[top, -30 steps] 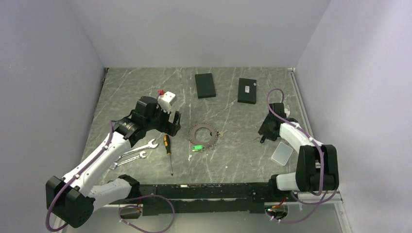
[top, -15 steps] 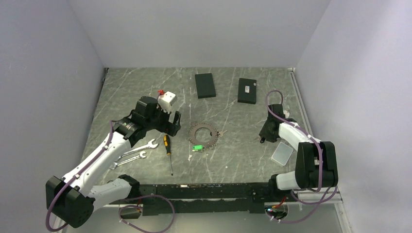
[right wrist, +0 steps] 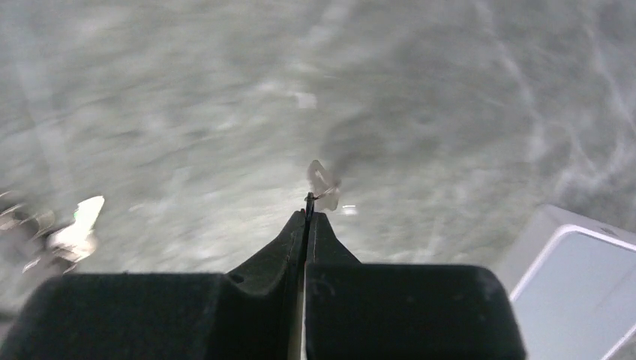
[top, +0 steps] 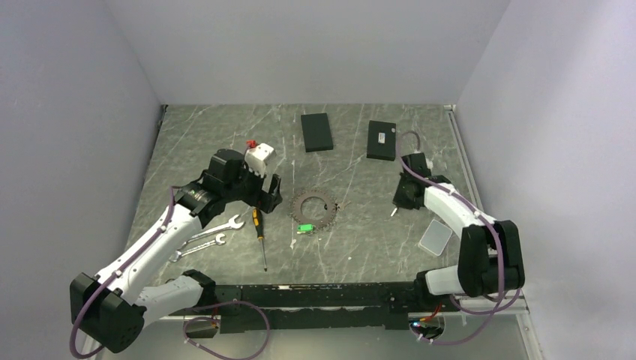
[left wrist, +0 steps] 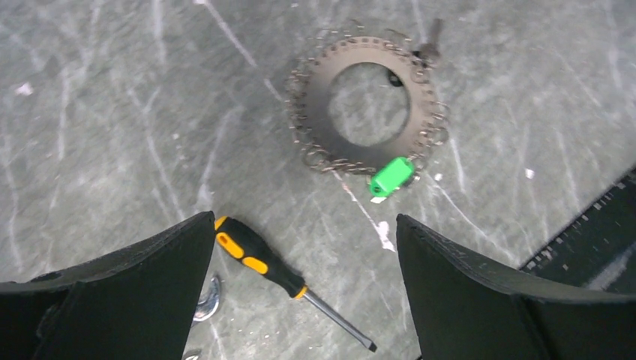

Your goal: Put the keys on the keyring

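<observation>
The keyring (top: 311, 208) is a flat grey ring with a green tag (top: 304, 229), lying mid-table. In the left wrist view the keyring (left wrist: 315, 105) lies ahead with its green tag (left wrist: 392, 176), and a small dark key (left wrist: 430, 49) sits at its far rim. My left gripper (top: 268, 196) is open and empty, above the screwdriver and left of the ring (left wrist: 305, 221). My right gripper (top: 401, 201) is right of the ring, shut (right wrist: 309, 214) on a tiny key whose silver blade (right wrist: 324, 182) sticks out past the tips; it also shows from above (top: 393, 213).
A black-and-yellow screwdriver (top: 259, 236) (left wrist: 259, 259) and two silver wrenches (top: 210, 232) lie at front left. Two black boxes (top: 316, 132) (top: 382, 140) sit at the back. A white block with a red part (top: 259, 155) is behind my left gripper. A clear plastic case (top: 436, 238) (right wrist: 585, 292) lies at front right.
My right gripper has moved left and away from the clear case toward the keyring, and has closed. My left gripper has shifted only slightly.
</observation>
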Motion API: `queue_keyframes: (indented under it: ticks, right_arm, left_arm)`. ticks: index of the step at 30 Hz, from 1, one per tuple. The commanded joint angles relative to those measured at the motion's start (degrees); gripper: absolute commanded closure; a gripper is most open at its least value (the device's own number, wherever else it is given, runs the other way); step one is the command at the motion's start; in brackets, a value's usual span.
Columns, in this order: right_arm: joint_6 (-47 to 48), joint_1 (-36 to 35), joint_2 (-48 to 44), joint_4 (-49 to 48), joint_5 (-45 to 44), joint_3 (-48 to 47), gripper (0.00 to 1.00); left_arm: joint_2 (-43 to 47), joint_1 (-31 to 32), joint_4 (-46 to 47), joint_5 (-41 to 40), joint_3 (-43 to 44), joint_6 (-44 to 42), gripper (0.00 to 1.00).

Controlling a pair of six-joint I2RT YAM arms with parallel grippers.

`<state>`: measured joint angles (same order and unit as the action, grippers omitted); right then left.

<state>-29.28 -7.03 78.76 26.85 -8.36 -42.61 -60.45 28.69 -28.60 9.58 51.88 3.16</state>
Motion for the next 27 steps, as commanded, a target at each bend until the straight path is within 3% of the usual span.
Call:
queue_keyframes:
  ticks: [1,6,11,16,21,27]
  right_arm:
    - [5.05,-8.49,-4.46,4.08,2.72,-10.37,1.0]
    - [11.24,-14.78,-9.77,2.2,17.8,-15.37,1.0]
    - [15.36,-18.99,-14.81,-0.93,32.95,-18.6,1.0]
    - [17.15,-23.73,-17.2,-6.21,44.28,-17.79,1.0]
    - [16.83,-27.55,-17.85,-9.05,48.73,-18.32,1.0]
    - [12.99,-28.67,-18.12,-15.19,58.12,-17.41,1.0]
  left_arm:
    - [2.9,0.75,2.74,13.5,1.08,-2.21,0.06]
    - [5.89,0.93,5.23,24.93,0.06,-2.46,0.11]
    - [9.83,0.93,6.16,39.16,-0.37,-7.33,0.25]
    - [12.35,0.93,9.81,44.19,-1.25,-5.32,0.34]
    - [8.46,0.93,9.38,50.08,0.96,-4.86,0.46]
    - [9.0,0.95,12.16,50.66,-0.37,-3.67,0.49]
